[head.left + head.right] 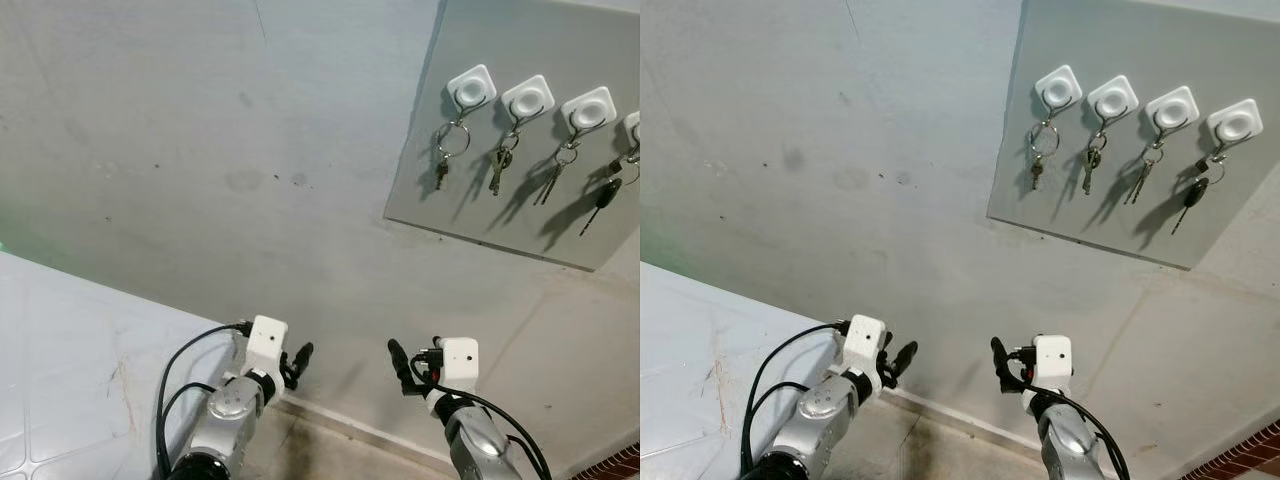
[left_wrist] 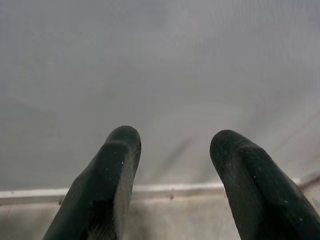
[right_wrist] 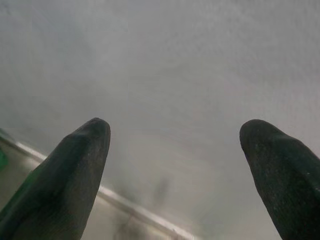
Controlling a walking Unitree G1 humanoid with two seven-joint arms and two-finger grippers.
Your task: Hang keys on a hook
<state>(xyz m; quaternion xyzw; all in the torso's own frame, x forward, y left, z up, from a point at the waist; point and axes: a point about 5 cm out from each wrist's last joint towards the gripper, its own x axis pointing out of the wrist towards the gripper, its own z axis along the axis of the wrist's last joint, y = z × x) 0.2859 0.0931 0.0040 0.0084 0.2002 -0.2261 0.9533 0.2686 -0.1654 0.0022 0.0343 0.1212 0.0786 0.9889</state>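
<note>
A grey board (image 1: 1110,40) is fixed to the wall at the upper right and carries a row of several white hooks (image 1: 1113,97). A set of keys hangs from each; the leftmost set is on a ring (image 1: 1036,165) and the rightmost has a black-headed key (image 1: 1193,190). My left gripper (image 1: 295,362) and right gripper (image 1: 400,365) are low, well below and to the left of the board, pointing at the bare wall. In the wrist views, the left gripper (image 2: 175,145) and right gripper (image 3: 175,135) are open with nothing between their fingers.
The grey plaster wall (image 1: 200,150) is straight ahead. A pale skirting strip (image 1: 350,425) runs along its foot. A white tiled surface (image 1: 60,380) lies at the lower left. A brick-patterned edge (image 1: 622,465) shows at the bottom right corner.
</note>
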